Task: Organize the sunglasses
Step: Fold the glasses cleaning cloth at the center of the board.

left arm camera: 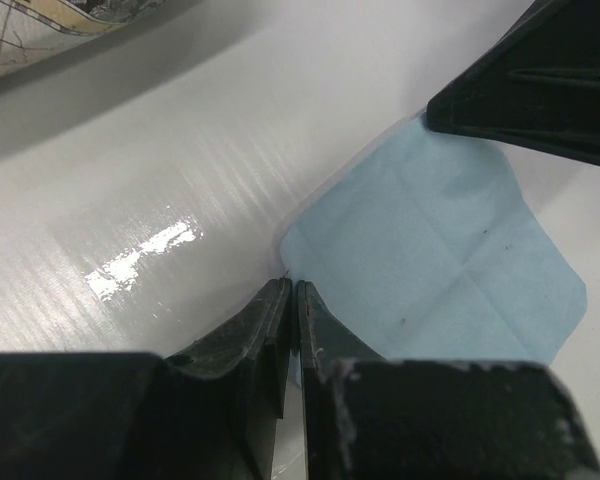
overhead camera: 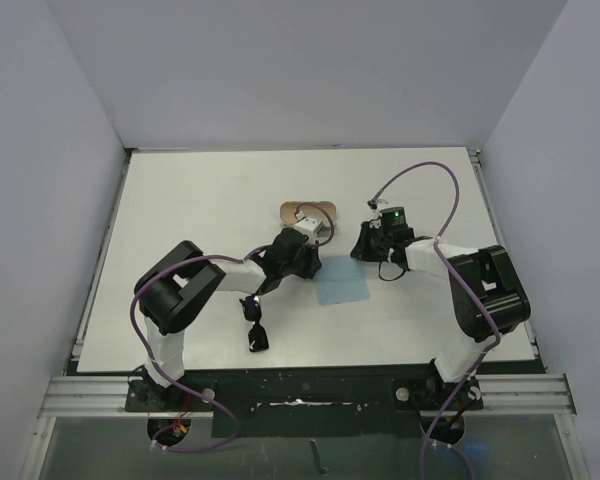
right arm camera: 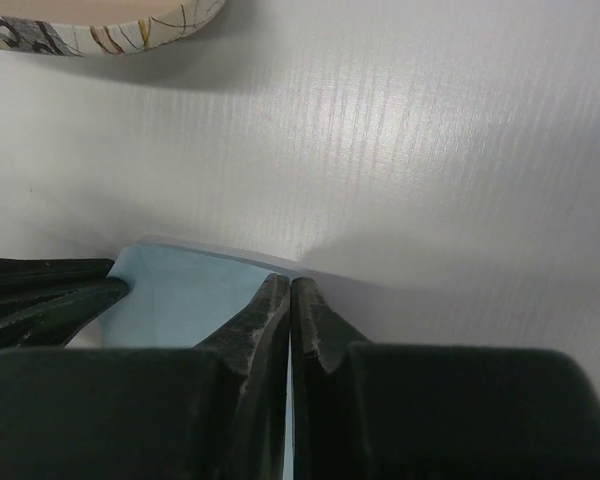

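The black sunglasses (overhead camera: 257,325) lie folded on the white table near the front, beside the left arm's elbow and apart from both grippers. They show in neither wrist view. My left gripper (overhead camera: 315,262) (left arm camera: 292,285) is shut on the far left corner of the light blue cloth (overhead camera: 342,284) (left arm camera: 450,250). My right gripper (overhead camera: 364,253) (right arm camera: 291,281) is shut on the cloth's (right arm camera: 180,290) far right edge, which is raised a little off the table. Each gripper shows in the other's wrist view.
The oval patterned case (overhead camera: 308,212) lies open just behind the left gripper; its rim shows in the left wrist view (left arm camera: 40,30) and the right wrist view (right arm camera: 100,28). Grey walls enclose the white table (overhead camera: 200,200) on three sides.
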Robot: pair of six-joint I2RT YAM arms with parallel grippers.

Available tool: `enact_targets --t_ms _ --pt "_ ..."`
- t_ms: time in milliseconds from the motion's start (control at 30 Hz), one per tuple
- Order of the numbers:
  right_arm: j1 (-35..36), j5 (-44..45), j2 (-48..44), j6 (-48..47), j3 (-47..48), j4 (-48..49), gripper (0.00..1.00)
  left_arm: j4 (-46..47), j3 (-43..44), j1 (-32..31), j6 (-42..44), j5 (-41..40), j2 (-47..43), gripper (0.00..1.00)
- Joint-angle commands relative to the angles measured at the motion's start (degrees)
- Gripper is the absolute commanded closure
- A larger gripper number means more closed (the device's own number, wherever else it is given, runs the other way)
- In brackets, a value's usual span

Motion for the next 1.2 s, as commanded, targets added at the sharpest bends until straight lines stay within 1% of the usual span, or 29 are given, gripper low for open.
enact_targets --t_ms 0,367,500,833,1167 --pt "0.1 0.93 -4.24 0.03 0.02 1.11 1.0 -5.17 1.67 0.98 3.22 -0.74 0.14 0.92" --pt "0.64 1.32 -6.69 0.15 -1.27 0.97 1.0 -6.8 3.37 0.98 6.46 -1.53 -0.5 0.92" --pt "0.76 1.71 -6.36 0.2 -0.95 0.87 1.0 -8.36 5.27 1.14 8.42 -2.14 -0.16 0.92" --pt "0.62 2.62 -5.37 0.2 -1.34 2.47 1.0 -9.66 8.81 1.77 10.25 -1.61 0.7 0.91" --pt "0.03 2.96 -4.51 0.76 -1.16 5.05 1.0 -9.24 9.39 1.43 10.27 -0.44 0.98 0.91"
